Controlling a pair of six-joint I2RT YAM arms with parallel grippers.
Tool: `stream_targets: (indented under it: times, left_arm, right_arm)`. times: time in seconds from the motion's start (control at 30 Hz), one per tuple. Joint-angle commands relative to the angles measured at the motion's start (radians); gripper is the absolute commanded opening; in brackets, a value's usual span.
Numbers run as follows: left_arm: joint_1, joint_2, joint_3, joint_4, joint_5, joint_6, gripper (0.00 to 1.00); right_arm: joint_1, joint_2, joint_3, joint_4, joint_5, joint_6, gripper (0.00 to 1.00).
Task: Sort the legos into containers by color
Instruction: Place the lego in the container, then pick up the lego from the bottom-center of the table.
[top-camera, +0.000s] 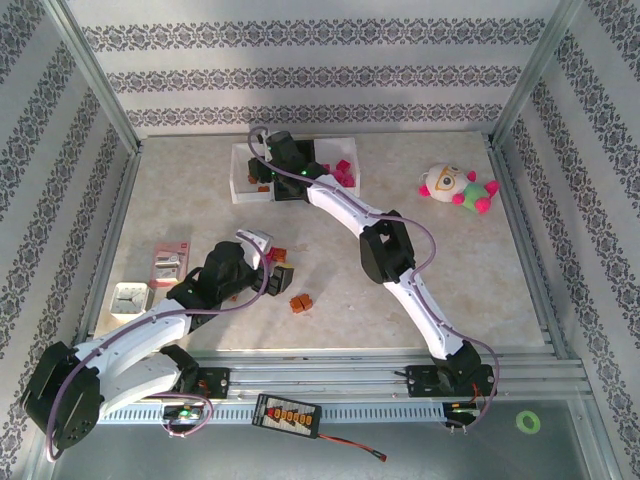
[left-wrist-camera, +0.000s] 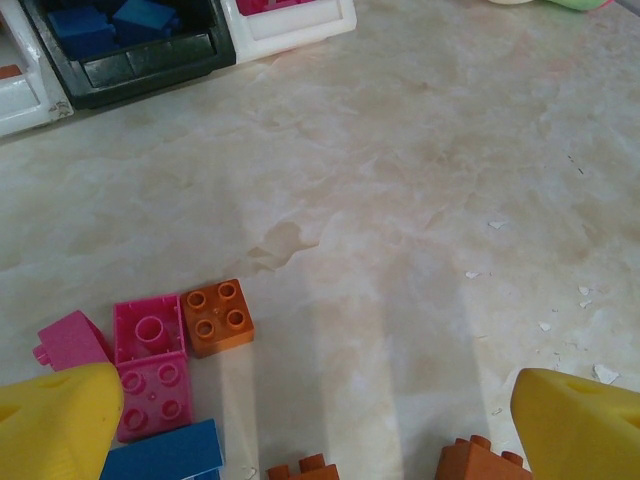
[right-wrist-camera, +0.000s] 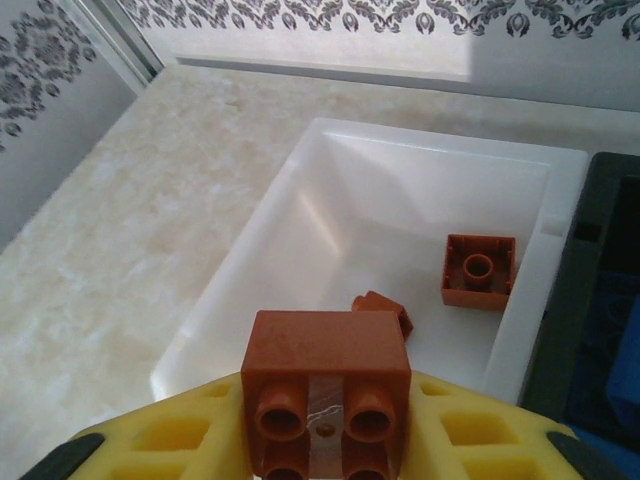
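R end effector (right-wrist-camera: 325, 445) pinches an orange-brown brick (right-wrist-camera: 325, 360). The white bin (right-wrist-camera: 250, 235) lies just below & ahead, w/ orange bricks (right-wrist-camera: 480, 270) inside. L end effector (left-wrist-camera: 320, 430) is spread wide over loose legos (left-wrist-camera: 217, 317) on the table (left-wrist-camera: 420, 200).

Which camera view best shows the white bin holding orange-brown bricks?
Right wrist view: it looks straight into the white bin, two orange-brown bricks on its floor. Left wrist catches one corner; top external has it small, partly under the right arm.

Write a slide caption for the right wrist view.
Fingers hold an orange-brown brick over the white bin containing two more.
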Motion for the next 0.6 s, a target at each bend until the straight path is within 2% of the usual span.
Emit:
stream_targets:
  times: [0.0,0.13,0.27,0.37,0.47,0.57]
  left_arm:
    - [-0.005,-0.013,-0.012,0.034,0.018,0.021,0.99]
    - [-0.004,-0.006,-0.011,0.032,0.048,0.062,0.99]
    - [-0.004,0.007,0.007,-0.021,0.106,0.153,0.99]
    - [-0.007,0.025,0.037,-0.075,0.15,0.225,0.99]
    - [-0.01,0.043,0.056,-0.107,0.231,0.307,0.99]
    - [-0.022,0.073,0.078,-0.132,0.259,0.334,0.99]
  right_arm:
    - [0.014,0.003,0.065,-0.025,0.037,-0.052,0.43]
    - [0.008,-0.035,0.056,-0.039,0.028,-0.076,0.64]
    - [-0.008,-0.115,-0.012,-0.04,-0.014,-0.078,0.75]
    - [-0.025,-0.232,-0.18,0.011,-0.046,-0.072,0.78]
    - [-0.041,-0.377,-0.416,0.105,-0.051,-0.067,0.79]
    - [-0.061,-0.529,-0.651,0.188,-0.045,-0.049,0.8]
